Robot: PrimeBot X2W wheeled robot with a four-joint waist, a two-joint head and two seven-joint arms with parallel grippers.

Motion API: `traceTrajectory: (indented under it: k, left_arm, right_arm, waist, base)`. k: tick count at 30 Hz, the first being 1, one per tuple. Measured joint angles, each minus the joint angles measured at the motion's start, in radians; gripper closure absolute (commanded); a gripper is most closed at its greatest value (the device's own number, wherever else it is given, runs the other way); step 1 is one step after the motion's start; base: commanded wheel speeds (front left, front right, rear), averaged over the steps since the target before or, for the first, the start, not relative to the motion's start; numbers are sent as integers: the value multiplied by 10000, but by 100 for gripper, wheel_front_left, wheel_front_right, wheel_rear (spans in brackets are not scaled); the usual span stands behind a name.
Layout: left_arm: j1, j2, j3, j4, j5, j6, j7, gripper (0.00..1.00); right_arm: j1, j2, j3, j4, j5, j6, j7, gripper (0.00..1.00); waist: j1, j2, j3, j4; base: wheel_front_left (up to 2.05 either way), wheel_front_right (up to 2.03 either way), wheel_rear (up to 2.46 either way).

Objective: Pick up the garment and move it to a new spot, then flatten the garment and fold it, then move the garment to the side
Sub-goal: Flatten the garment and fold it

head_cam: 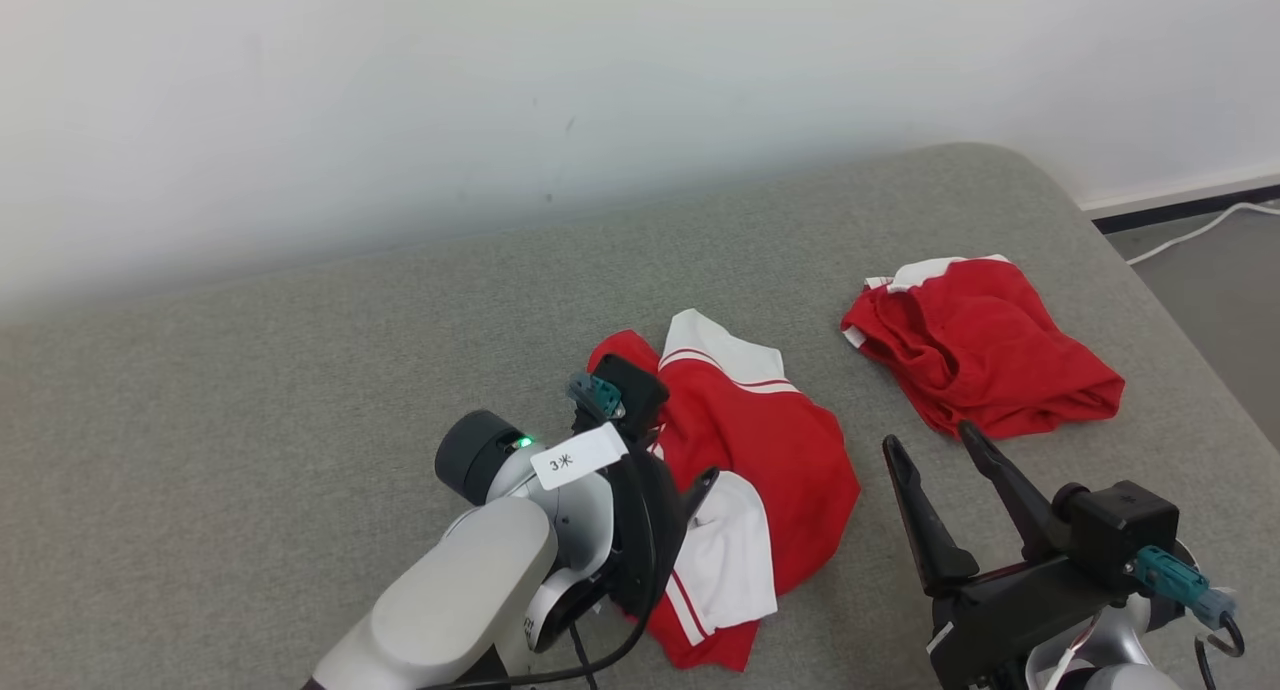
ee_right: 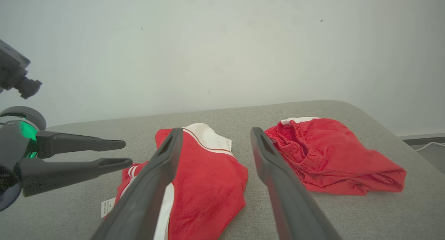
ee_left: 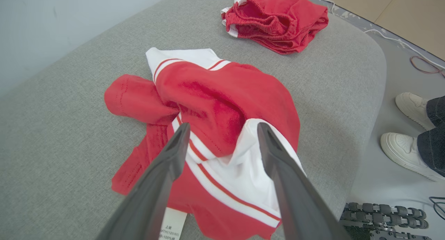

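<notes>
The garment [head_cam: 760, 440] is a crumpled red top with white panels and red stripes, lying in the middle of the grey padded surface [head_cam: 250, 370]. My left gripper [head_cam: 692, 490] hangs open low over its near white part. In the left wrist view the garment [ee_left: 215, 94] lies just beyond the spread left gripper [ee_left: 223, 127], a white fold between the fingers. My right gripper [head_cam: 929, 436] stands open to the garment's right, holding nothing. The right wrist view has the garment [ee_right: 208, 167] ahead of the right gripper [ee_right: 216, 131], with the left gripper [ee_right: 127, 152] coming in from the left.
A second red garment [head_cam: 985, 350] with an elastic waistband lies bunched at the far right of the surface. A white wall runs behind. The surface's rounded edge is at the right, with floor cables [head_cam: 1200, 232] beyond. A person's white shoes [ee_left: 403, 146] stand beside it.
</notes>
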Motion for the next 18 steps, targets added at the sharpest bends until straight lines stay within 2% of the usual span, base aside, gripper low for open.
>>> traceTrajectory:
  k: [14, 17, 18]
  left_arm:
    - [353, 8, -366, 777, 31, -77, -10, 0]
    - [349, 6, -458, 819, 25, -77, -61, 44]
    - [345, 8, -468, 819, 10, -77, -107, 53]
  right_arm:
    - [-8, -54, 25, -125, 0, 46, 10, 0]
    - [-8, -81, -23, -115, 0, 46, 10, 0]
    - [-8, -81, -21, -115, 0, 46, 10, 0]
  waist:
    - [0, 0, 339, -513]
    - [1, 0, 408, -552]
    - [0, 0, 421, -555]
  base:
    - [0, 0, 0]
    - [0, 0, 0]
    - [0, 0, 0]
